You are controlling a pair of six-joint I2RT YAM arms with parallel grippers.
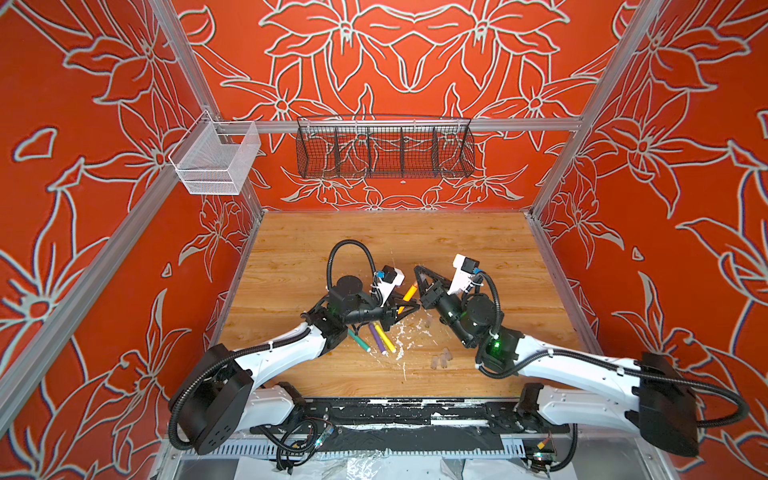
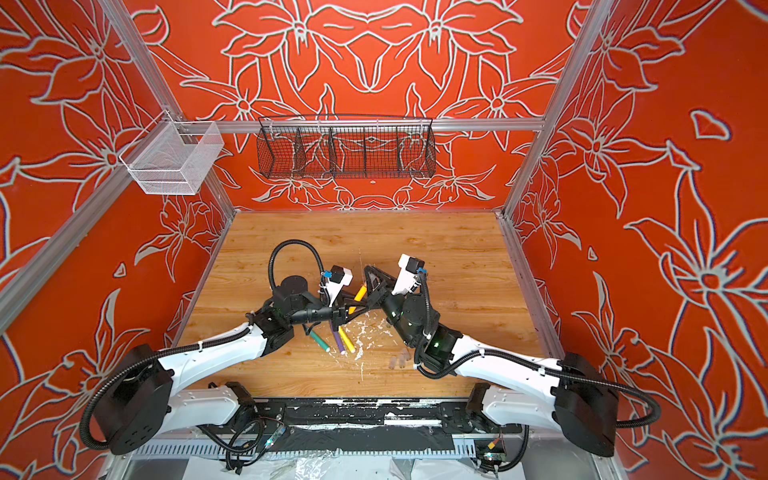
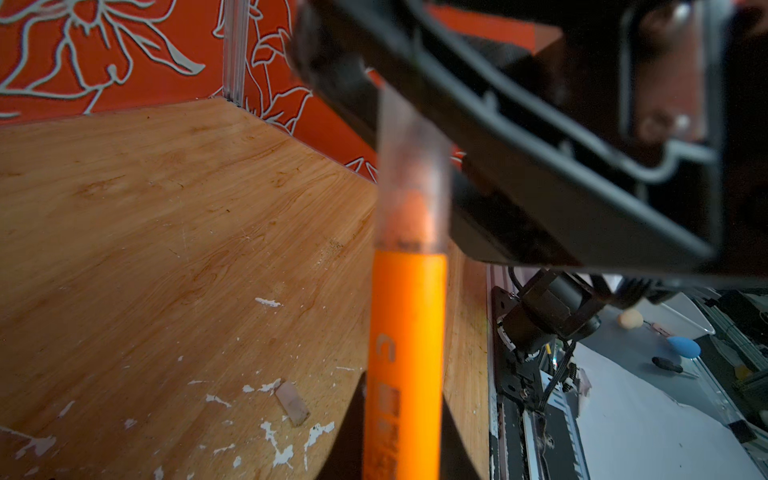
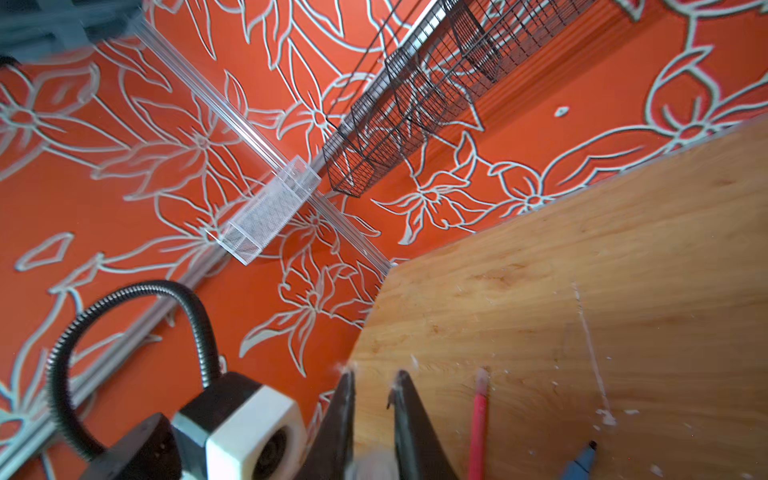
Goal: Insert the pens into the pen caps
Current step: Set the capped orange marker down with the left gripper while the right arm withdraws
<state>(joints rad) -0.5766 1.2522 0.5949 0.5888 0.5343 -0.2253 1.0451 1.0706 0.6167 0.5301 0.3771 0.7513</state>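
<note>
1. The orange pen (image 3: 405, 353) sticks out ahead of the left gripper (image 1: 401, 309), whose jaws are clamped on its barrel. A clear cap (image 3: 411, 166) covers its tip, which shows through the plastic. The cap's rim meets the barrel, so it looks fully seated.
2. The right gripper (image 4: 372, 376) faces the left one almost tip to tip. Its jaws stand slightly apart, with wood visible between the tips. The cap's far end disappears behind one of its fingers, and I cannot tell whether a pad touches it.
3. Pen and cap should both be light, stiff and smooth. The cap looks thin-walled and likely to slip out of a hard pinch. Hold a pen mid-barrel and a cap near its closed end.
4. The green pen (image 1: 358, 340), purple pen (image 1: 376, 338) and yellow pen (image 1: 385, 338) lie close together on the table (image 1: 374, 241) under the left gripper's wrist. The pink-red pen (image 4: 478, 419) and blue pen (image 4: 579, 461) lie just beside the right gripper's fingers.
5. The loose caps (image 1: 441, 358) are clustered behind the right gripper, near its forearm.
6. The white flecks (image 1: 399, 340) between the two wrists could be mistaken for caps. If the right gripper backs off sideways it may drag the fitted cap.
</note>
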